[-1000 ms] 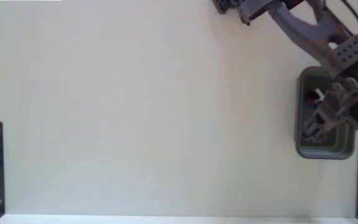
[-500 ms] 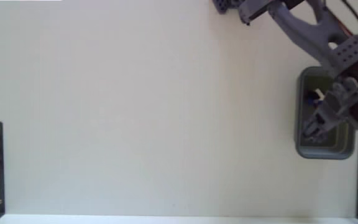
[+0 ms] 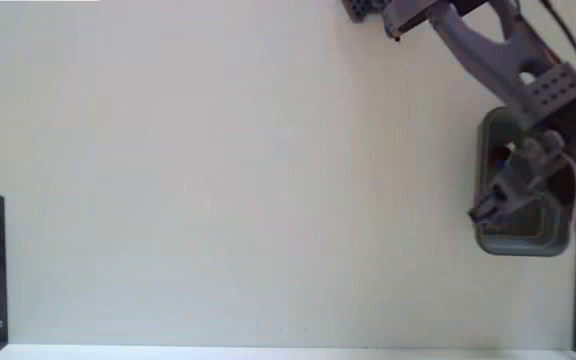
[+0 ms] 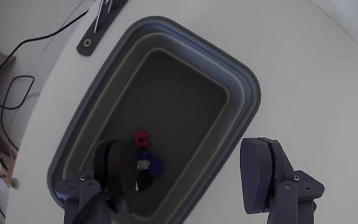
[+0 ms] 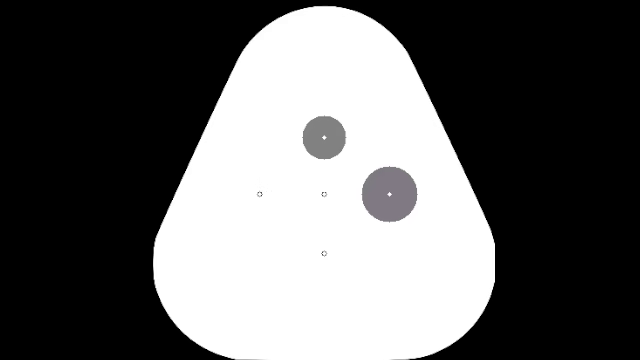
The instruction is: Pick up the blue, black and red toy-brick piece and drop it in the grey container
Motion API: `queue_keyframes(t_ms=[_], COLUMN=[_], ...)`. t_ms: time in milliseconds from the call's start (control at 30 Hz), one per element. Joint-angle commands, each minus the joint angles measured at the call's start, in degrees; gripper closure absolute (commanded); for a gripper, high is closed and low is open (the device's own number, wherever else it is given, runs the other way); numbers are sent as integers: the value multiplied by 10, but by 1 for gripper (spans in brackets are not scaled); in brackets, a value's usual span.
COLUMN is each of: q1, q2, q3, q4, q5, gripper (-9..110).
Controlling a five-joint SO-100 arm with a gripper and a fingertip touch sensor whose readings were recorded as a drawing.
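We find the hand [image 4: 191,180] empty with fingers apart above the grey container [image 4: 244,81], the toy-brick piece [image 4: 145,155] lying on its floor just beside the left finger [image 4: 120,174] in the wrist view; a careless withdrawal could clip the rim.

Matt plastic grey container [image 4: 244,87] (ridged)

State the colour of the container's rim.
Dark grey, clearest in the wrist view: the grey container.

The sensor picture gives no view of the scene to describe.
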Motion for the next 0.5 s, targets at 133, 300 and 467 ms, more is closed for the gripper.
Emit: queue_keyframes(t_ms=[133,300,467], q1=[35,62,91], q2=[110,144,182], q3=[38,73,110], q4=[-4,-4,-4], q5=[1,1,1], gripper=[-9,-9,-9])
